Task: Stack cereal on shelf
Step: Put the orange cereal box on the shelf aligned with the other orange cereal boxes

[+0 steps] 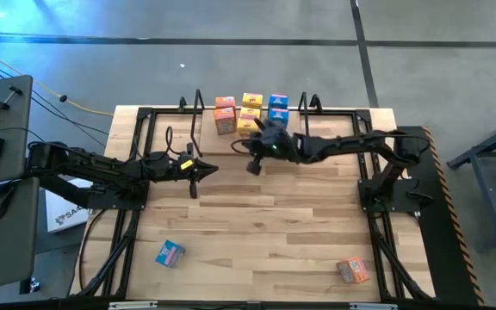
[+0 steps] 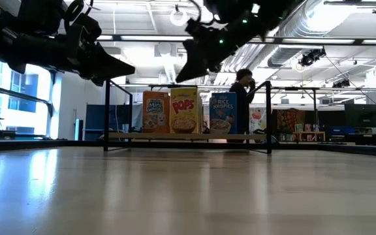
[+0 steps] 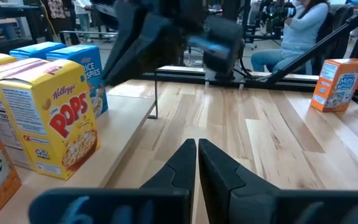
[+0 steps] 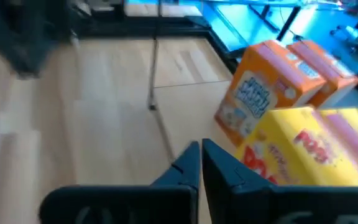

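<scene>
Several cereal boxes stand upright on the shelf [image 2: 188, 136] at the table's far middle: orange [image 2: 155, 112], yellow [image 2: 184, 111] and blue [image 2: 222, 112] in front, more behind them [image 1: 251, 105]. A blue box [image 1: 170, 253] and an orange box [image 1: 352, 270] lie on the table near its front edge. My left gripper [image 1: 195, 175] is shut and empty, in the air left of the shelf's front. My right gripper [image 1: 252, 165] is shut and empty, in the air just in front of the shelf. Both hang well above the table in the low view: the left [image 2: 124, 67], the right [image 2: 183, 73].
Black wire uprights [image 1: 198, 110] [image 1: 310, 107] stand at both ends of the shelf. The arms' black frames [image 1: 132, 215] [image 1: 377, 215] run along both sides of the table. A seated person [image 3: 297, 34] shows beyond the table. Bare wood lies between the shelf and the two loose boxes.
</scene>
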{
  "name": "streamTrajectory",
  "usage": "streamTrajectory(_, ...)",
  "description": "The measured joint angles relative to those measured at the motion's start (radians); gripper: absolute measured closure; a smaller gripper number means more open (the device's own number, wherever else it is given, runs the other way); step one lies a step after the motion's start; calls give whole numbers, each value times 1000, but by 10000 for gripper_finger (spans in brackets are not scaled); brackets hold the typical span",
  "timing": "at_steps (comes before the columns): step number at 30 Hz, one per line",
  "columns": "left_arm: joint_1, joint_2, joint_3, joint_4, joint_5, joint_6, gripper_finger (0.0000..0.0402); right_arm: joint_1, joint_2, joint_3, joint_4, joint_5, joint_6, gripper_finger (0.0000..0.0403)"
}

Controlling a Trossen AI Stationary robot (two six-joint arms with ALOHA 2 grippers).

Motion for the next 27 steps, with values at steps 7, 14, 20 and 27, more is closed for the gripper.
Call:
streamTrajectory(7,0,0,0,-2,5,-1,392,106,-91,-174,136,64,120,403)
streamTrajectory(14,0,0,0,2,6,-5,392,279,-184,-265,111,191,209,403)
streamTrajectory(20,0,0,0,7,7,-9,392,449,-248,-275,-32,387,296,403)
streamTrajectory(27,0,0,0,12,7,-18,392,611,-364,-275,-289,475,608,382)
